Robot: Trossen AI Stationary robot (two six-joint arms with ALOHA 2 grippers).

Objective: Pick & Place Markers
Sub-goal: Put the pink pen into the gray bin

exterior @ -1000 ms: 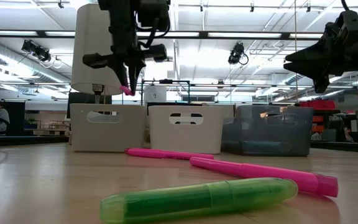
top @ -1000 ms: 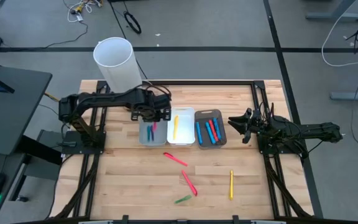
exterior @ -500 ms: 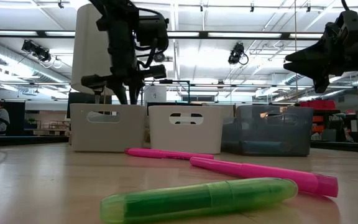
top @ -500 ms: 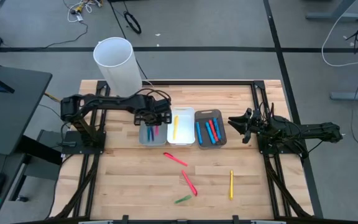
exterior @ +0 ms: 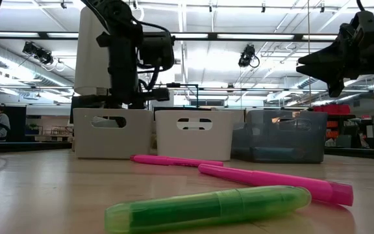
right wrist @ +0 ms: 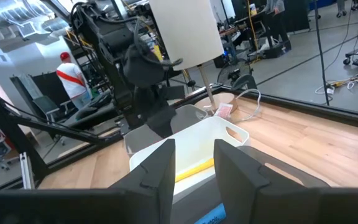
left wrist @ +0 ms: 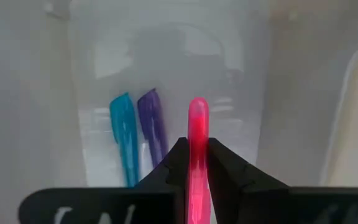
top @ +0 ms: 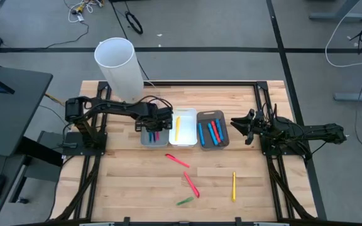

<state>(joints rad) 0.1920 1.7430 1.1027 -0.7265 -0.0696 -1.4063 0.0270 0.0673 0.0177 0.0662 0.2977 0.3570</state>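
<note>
- Left claw sits low inside the left white bin, clamped on a pink marker; only the left wrist view shows the pinch, with the marker's tip sticking out past the fingers over the bin floor.
- That wrist view also shows a teal marker and a purple marker lying side by side on the floor of the same bin, just beside the held one.
- Low view hides the claw tips behind the left bin's wall; only the arm above the rim shows.
- High view gives the layout: middle white bin holds a yellow marker, and the grey bin holds blue and red markers.
- Loose on the desk are two pink markers, a green marker and a yellow marker, each apart from the others.
- Low view puts the green marker nearest, with the two pink ones behind it.
- Right claw hovers beside the grey bin, holding nothing, its fingers a little apart in its wrist view.
- White cylinder stands at the desk's far left corner.
- Right wrist view alone shows a person in a red cap in the room beyond.
</note>
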